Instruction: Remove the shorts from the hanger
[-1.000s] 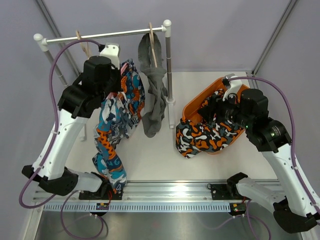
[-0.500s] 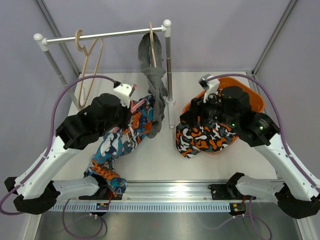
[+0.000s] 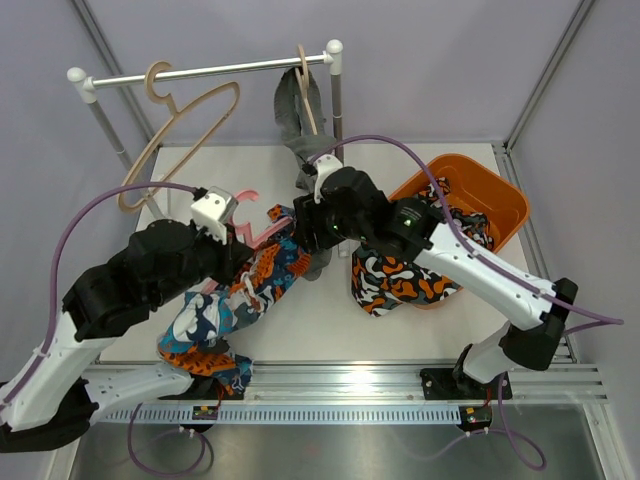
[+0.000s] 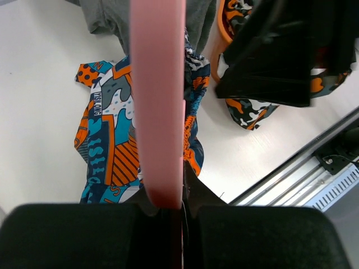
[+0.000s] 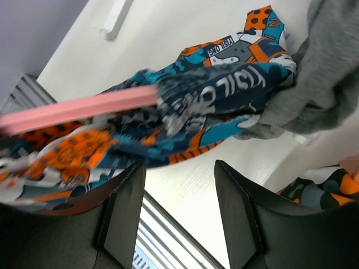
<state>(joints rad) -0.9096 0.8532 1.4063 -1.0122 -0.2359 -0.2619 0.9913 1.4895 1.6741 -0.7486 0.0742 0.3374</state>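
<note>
My left gripper [image 3: 248,238] is shut on a pink hanger [image 3: 262,231] that carries the blue-orange-white patterned shorts [image 3: 262,282]; the cloth trails down onto the table. In the left wrist view the pink hanger [image 4: 158,101] runs straight out from the shut left gripper [image 4: 168,203] over the patterned shorts [image 4: 109,145]. My right gripper [image 3: 297,228] has reached across and stands open just beside the shorts. Its view shows the open right gripper [image 5: 179,193] below the patterned shorts [image 5: 219,103] and pink hanger [image 5: 84,109]. The dark grey shorts [image 3: 296,110] hang on a wooden hanger on the rail. The camouflage shorts [image 3: 400,280] drape over the bin.
An orange bin [image 3: 482,182] stands at the right. An empty wooden hanger [image 3: 190,128] hangs tilted on the white rail [image 3: 220,70], whose post [image 3: 338,120] rises just behind my right arm. The grey shorts [image 5: 331,73] hang close to the right gripper.
My left arm pulled the pink hanger and patterned shorts down toward the table front. My right arm swung left from the bin to the shorts. The empty wooden hanger swung outward.
</note>
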